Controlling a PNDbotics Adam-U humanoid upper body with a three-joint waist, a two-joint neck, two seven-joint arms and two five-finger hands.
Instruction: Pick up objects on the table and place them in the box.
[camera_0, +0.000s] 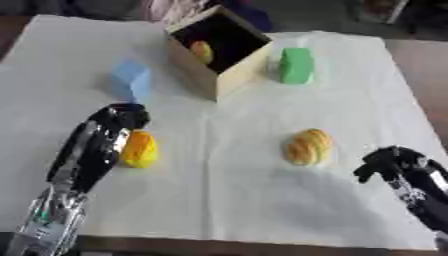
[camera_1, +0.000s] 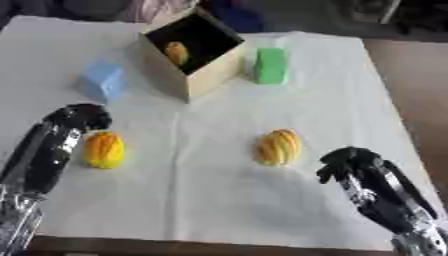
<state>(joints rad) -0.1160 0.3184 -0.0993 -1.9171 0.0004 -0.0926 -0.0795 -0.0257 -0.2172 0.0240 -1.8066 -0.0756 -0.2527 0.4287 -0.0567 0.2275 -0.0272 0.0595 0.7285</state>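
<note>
Resting curled, holding nothing, left robot hand (camera_1: 79, 118) sits just above yellow fruit (camera_1: 104, 149); right robot hand (camera_1: 348, 162) also curled, near striped fruit (camera_1: 279, 147). Box (camera_0: 219, 50) holds one orange item (camera_0: 202, 51). No legible text.

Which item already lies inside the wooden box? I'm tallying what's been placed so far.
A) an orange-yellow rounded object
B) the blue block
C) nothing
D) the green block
A: an orange-yellow rounded object shows inside the box, while the green block and blue block sit outside it on the table.
</note>
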